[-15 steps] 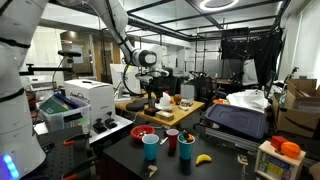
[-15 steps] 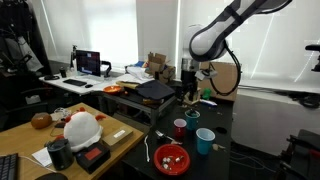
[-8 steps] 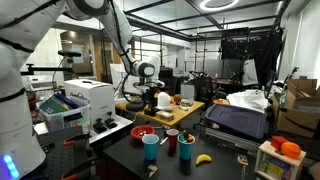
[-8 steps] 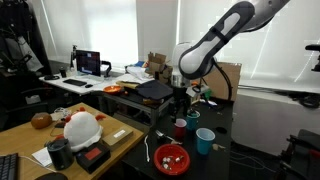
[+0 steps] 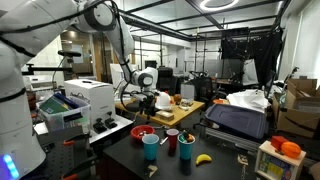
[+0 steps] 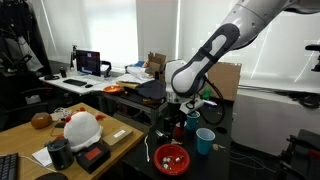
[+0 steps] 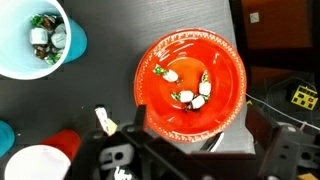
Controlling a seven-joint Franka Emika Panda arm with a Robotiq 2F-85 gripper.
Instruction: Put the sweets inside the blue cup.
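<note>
The tool (image 5: 138, 106) hangs above the dark bench (image 7: 105, 70) with its jaws apart and nothing between them, touching nothing. In the wrist view its dark body and two parted fingers show along the bottom edge, and the fingertips are hard to pick out there. Directly under it lies a red plate (image 7: 190, 80) with a few wrapped sweets (image 7: 190, 93) scattered on it. The blue cup (image 7: 40, 40) stands off to the upper left of the plate in that view, apart from the tool and clear of the plate's rim, with several sweets already inside; the picture's top and left edges cut it off. A red cup (image 7: 40, 163) sits at the lower left, partly cut off. In both exterior views the blue cup stands upright just beside the plate, on the side away from the tool, with the red cup and a second blue cup (image 5: 187, 148) close by it. The sweets are small but visible in those views.
</note>
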